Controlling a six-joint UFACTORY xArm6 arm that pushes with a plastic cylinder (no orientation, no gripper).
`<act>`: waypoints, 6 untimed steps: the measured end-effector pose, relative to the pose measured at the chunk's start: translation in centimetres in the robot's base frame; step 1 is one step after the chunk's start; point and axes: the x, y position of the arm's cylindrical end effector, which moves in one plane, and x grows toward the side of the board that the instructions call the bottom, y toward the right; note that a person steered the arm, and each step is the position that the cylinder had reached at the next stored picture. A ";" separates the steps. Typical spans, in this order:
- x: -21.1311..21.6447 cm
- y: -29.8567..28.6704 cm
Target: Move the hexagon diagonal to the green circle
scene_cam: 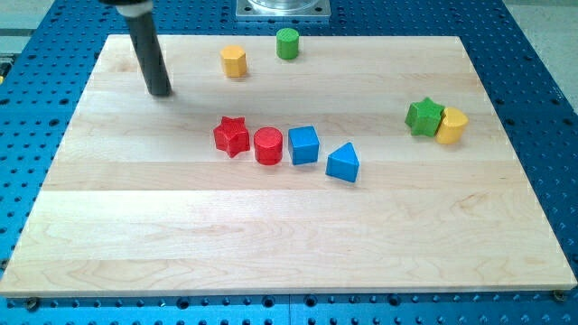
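Observation:
The yellow hexagon (234, 61) sits near the board's top edge, left of centre. The green circle (287, 43) stands just to its upper right, a small gap between them. My tip (161, 92) rests on the board well to the left of the hexagon and slightly lower, apart from every block. The dark rod rises from it toward the view's top left.
A red star (232, 135), red circle (268, 145), blue cube (303, 144) and blue triangle (343, 162) form a row at mid-board. A green star (424, 116) touches a yellow block (452, 125) at the right. The wooden board (289, 244) lies on a blue perforated table.

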 end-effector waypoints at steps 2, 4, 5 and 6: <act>-1.1 16.2; 1.2 17.0; -5.4 22.7; -6.3 33.6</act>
